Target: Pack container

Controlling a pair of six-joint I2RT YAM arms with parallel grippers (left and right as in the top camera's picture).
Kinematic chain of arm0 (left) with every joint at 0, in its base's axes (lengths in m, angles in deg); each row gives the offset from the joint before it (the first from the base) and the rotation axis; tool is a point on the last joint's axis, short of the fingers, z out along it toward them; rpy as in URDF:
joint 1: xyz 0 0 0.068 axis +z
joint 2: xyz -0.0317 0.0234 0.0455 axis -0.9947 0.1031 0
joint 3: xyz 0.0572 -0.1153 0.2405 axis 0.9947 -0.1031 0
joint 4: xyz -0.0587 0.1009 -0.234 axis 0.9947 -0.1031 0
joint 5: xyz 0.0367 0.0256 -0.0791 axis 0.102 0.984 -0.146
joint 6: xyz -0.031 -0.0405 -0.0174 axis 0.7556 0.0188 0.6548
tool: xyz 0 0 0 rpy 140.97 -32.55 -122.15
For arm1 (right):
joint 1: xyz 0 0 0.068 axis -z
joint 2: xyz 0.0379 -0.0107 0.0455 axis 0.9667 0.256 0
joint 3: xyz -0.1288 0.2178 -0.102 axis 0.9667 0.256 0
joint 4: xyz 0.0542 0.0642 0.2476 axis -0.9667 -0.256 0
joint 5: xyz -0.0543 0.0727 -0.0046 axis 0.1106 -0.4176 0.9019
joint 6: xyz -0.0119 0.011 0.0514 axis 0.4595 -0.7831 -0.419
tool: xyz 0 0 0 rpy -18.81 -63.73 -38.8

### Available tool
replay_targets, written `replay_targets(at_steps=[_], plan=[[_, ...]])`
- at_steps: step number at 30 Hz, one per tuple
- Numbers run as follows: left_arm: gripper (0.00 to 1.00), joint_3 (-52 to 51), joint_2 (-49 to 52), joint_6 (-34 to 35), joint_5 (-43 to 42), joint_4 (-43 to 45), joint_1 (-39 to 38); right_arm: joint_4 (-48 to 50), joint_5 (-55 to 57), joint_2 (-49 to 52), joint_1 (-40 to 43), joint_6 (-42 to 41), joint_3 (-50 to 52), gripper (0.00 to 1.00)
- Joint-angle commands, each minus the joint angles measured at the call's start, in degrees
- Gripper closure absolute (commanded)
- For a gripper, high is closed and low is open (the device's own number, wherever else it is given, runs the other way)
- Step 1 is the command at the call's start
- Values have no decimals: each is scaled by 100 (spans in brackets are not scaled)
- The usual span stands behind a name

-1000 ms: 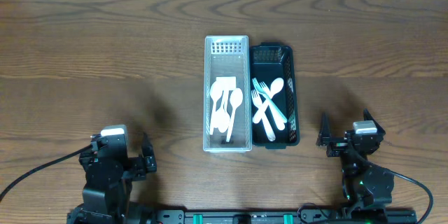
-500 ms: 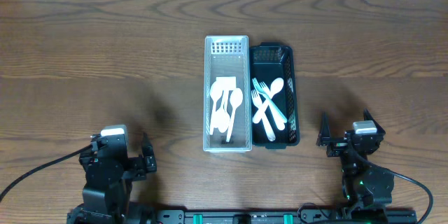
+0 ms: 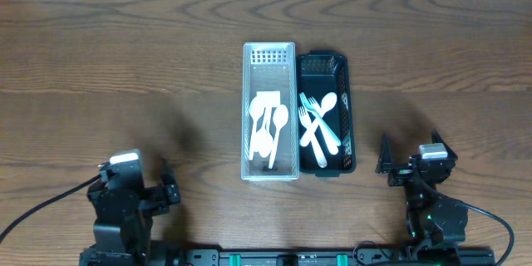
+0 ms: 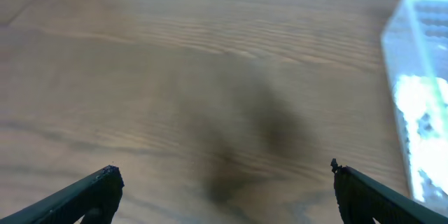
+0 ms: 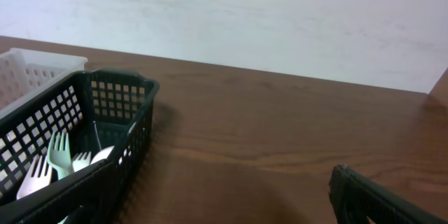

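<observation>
From overhead, the white tray [image 3: 269, 53] and the black basket [image 3: 322, 65] sit side by side, touching, at the middle of the table [image 3: 125, 58]. White spoons [image 3: 268, 129] lie in the tray, and forks and a spoon [image 3: 318, 125] lie in the basket. No cutlery shows on the bare wood. The left gripper [image 3: 133, 171] is parked at about 7 o'clock from the pair and the right gripper [image 3: 409, 156] at about 5 o'clock, both well apart from them. Compared with half a second ago, the left arm has shifted slightly toward 8 o'clock, away from the tray. The right arm and the cutlery have not moved.

In the left wrist view, which is blurred, both fingertips stand far apart with nothing between them. The tray edge sits at 3 o'clock.

In the right wrist view, both fingers show, at the lower left and lower right, spread wide and holding nothing. The basket with its forks lies at 8 o'clock.

The retreat suggests the packing is done or nearly so.
</observation>
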Motion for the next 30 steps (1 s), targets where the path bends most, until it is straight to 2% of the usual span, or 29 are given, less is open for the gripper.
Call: replay_targets(at_steps=[1, 8, 11, 15, 22, 30], plan=[[2, -319, -302, -107, -190, 284, 308, -31, -39, -50, 48, 68, 7, 1], [2, -1803, -1355, -210, -426, 2277, 570, -31, -39, -50, 48, 68, 7, 1], [2, -2256, -1397, -238, -625, 3176, 697, -31, -39, -50, 48, 68, 7, 1], [2, -2743, -1410, -623, -1012, 4070, 754, -28, -39, -50, 48, 68, 7, 1], [2, -3324, -1410, -636, -1722, 4389, 826, -31, -39, -50, 48, 68, 7, 1], [2, -3327, -1388, -634, -1738, 4404, 824, -31, -39, -50, 48, 68, 7, 1]])
